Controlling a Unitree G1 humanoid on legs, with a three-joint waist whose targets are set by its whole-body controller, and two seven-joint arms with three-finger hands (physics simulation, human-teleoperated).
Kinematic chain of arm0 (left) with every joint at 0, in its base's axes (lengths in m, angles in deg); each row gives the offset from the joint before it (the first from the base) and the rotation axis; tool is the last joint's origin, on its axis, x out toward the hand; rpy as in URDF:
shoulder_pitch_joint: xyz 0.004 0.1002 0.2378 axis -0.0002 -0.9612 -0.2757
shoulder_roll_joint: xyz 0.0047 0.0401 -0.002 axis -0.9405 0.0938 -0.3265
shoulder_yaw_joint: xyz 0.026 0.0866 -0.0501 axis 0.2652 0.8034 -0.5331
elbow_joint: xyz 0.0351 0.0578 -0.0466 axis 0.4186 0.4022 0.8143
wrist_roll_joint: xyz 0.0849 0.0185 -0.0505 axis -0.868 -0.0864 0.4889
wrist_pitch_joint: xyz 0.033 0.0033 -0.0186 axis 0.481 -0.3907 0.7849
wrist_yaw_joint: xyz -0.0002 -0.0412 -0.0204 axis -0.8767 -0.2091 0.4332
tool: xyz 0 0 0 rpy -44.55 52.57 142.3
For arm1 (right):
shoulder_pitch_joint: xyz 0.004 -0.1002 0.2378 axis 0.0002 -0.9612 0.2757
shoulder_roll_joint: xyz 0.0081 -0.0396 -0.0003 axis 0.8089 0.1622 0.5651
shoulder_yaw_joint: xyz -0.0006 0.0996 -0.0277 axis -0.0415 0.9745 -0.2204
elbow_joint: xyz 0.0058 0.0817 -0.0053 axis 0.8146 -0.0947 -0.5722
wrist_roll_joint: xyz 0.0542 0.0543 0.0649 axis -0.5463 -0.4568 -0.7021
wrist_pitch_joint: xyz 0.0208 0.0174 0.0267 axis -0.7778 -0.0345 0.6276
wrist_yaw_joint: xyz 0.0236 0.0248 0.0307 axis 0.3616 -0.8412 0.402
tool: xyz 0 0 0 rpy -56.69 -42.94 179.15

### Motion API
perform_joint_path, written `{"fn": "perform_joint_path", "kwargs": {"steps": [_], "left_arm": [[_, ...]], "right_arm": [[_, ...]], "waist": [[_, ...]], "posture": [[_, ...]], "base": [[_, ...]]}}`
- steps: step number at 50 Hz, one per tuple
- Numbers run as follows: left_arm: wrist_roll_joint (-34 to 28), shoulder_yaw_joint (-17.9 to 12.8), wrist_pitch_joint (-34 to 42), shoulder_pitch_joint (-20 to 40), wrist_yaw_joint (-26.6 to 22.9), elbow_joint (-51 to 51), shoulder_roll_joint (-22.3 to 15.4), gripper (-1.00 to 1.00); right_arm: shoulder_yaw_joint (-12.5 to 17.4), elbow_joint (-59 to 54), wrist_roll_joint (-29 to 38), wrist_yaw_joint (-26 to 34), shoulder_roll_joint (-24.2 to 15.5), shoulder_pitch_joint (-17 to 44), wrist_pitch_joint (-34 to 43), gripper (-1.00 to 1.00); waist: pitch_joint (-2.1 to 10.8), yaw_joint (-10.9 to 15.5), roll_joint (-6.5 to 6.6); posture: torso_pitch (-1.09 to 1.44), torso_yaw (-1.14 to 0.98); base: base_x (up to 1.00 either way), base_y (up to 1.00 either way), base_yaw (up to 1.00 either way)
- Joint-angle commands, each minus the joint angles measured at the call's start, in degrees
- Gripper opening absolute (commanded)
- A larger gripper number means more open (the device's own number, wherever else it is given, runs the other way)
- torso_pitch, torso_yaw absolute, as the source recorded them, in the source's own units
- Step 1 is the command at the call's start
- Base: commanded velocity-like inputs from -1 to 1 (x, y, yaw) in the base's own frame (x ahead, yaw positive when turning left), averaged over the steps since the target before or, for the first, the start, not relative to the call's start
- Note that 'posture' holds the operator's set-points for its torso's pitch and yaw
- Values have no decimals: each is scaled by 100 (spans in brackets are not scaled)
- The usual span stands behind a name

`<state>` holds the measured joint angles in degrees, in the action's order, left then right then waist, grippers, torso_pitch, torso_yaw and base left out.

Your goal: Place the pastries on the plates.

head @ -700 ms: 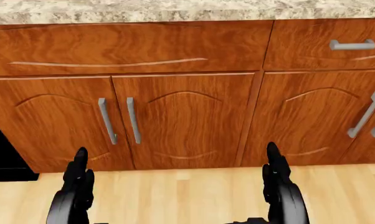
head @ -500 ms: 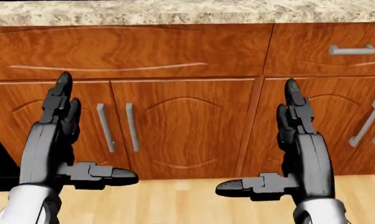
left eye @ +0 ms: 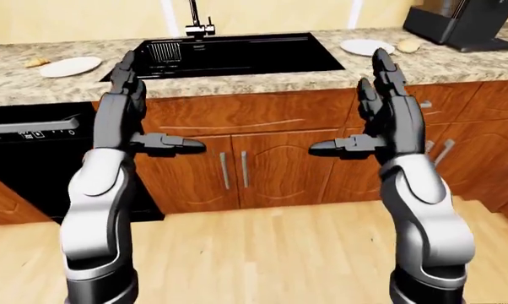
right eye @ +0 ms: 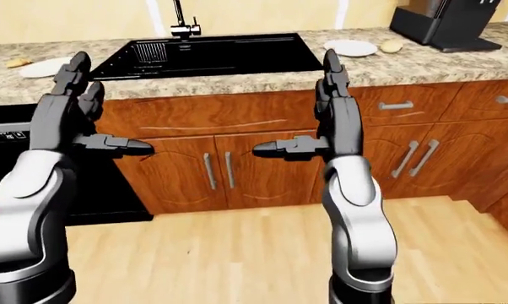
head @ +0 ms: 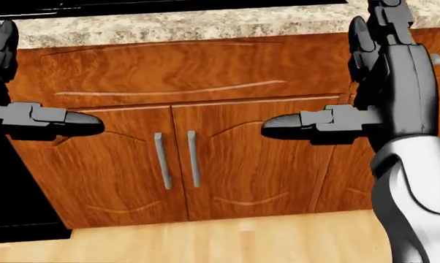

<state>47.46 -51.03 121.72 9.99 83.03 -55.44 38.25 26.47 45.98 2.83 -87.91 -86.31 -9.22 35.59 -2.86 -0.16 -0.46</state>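
Note:
Two white plates lie on the granite counter in the left-eye view: one plate [left eye: 68,66] at the left with a small tan pastry [left eye: 37,61] beside it on the counter, the other plate [left eye: 366,47] at the right with a pale round pastry [left eye: 409,45] just right of it. Both hands are raised before the cabinets, well short of the counter top. My left hand [left eye: 157,104] is open, fingers upright and thumb pointing inward, holding nothing. My right hand [left eye: 351,104] mirrors it, open and empty.
A black sink [left eye: 229,54] with a faucet [left eye: 199,19] sits between the plates. A black coffee machine [left eye: 461,22] stands at the far right of the counter. A black dishwasher [left eye: 26,158] is at lower left, wooden cabinet doors [head: 227,164] straight ahead, wood floor [left eye: 262,247] below.
Both hands have risen from near the floor to counter-edge height, staying open. The head view has shifted, with the cabinet handles sliding right and the counter edge dropping lower.

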Motion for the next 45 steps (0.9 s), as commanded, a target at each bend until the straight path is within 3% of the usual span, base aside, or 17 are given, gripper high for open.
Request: {"fn": "perform_joint_path", "kwargs": {"steps": [1, 3, 4, 7, 9, 14, 16, 17, 27, 29, 30, 34, 36, 38, 40, 41, 45], "left_arm": [[36, -40, -92, 164, 6, -187, -74, 100], [57, -69, -101, 93, 5, -233, -89, 100], [60, -96, -129, 60, 19, -232, -97, 100], [101, -173, -103, 71, 88, -267, -158, 100], [135, -202, -68, 65, 107, -307, -194, 100], [167, -219, -64, 146, 113, -284, -292, 100], [186, -247, -30, 161, 117, -319, -311, 100], [193, -260, -27, 178, 115, -322, -338, 100], [250, -379, -169, 738, 33, 279, -799, 100], [232, -346, -212, 958, 30, 468, -909, 100], [216, -303, -230, 1068, 5, 563, -952, 100], [168, -255, -300, 1331, -45, 804, -1038, 100], [148, -249, -288, 1359, -60, 808, -1047, 100], [129, -250, -266, 1381, -72, 783, -1052, 100], [101, -233, -311, 1384, -83, 828, -1048, 100], [85, -222, -344, 1393, -82, 871, -1043, 100], [55, -204, -344, 1513, -123, 948, -1063, 100]], "right_arm": [[24, 237, -65, -63, -49, 142, -97, 100], [62, 237, -92, -87, -80, 156, -87, 100], [66, 237, -114, -106, -83, 157, -89, 100], [61, 220, -112, -146, -131, 213, -63, 100], [65, 271, -141, -147, -157, 257, 17, 100], [94, 311, -198, -180, -182, 347, 97, 100], [126, 210, -216, -177, -223, 398, 46, 100], [147, 237, -255, -185, -236, 431, 100, 100], [175, -305, -421, -250, -541, 1381, 249, 100], [195, -405, -450, -250, -594, 1475, 208, 100], [182, -405, -465, -263, -591, 1495, 215, 100], [166, -425, -512, -304, -566, 1511, 166, 100], [155, -401, -541, -325, -559, 1536, 189, 100], [175, -377, -584, -351, -567, 1571, 218, 100], [151, -415, -590, -352, -578, 1582, 187, 100], [149, -439, -587, -357, -581, 1596, 177, 100], [134, -448, -611, -404, -553, 1617, 149, 100]], "waist": [[52, -26, -44], [140, -39, -387], [92, -124, -220], [275, -78, -319], [254, -81, -260], [179, -131, 247], [328, -101, 852], [217, -82, 513], [90, -5, 41], [192, -1, -190], [154, -65, -90], [281, -54, -219], [188, -97, -97], [118, -130, 143], [275, -84, 795], [238, -81, 597], [173, -10, 359]], "posture": [[0, 0], [0, 0], [0, 0], [0, 0], [0, 0], [0, 0], [0, 0], [0, 0], [0, 0], [0, 0], [0, 0], [0, 0], [0, 0], [0, 0], [0, 0], [0, 0], [0, 0]], "base": [[9, 73, 0], [8, 74, 0], [9, 74, 0], [8, 74, 0], [8, 74, 0], [9, 74, 0], [12, 74, 0], [11, 74, 0], [12, 74, 0], [12, 75, 0], [13, 74, 0], [13, 74, 0], [13, 74, 0], [12, 74, 0], [13, 73, 0], [12, 73, 0], [13, 74, 0]]}}
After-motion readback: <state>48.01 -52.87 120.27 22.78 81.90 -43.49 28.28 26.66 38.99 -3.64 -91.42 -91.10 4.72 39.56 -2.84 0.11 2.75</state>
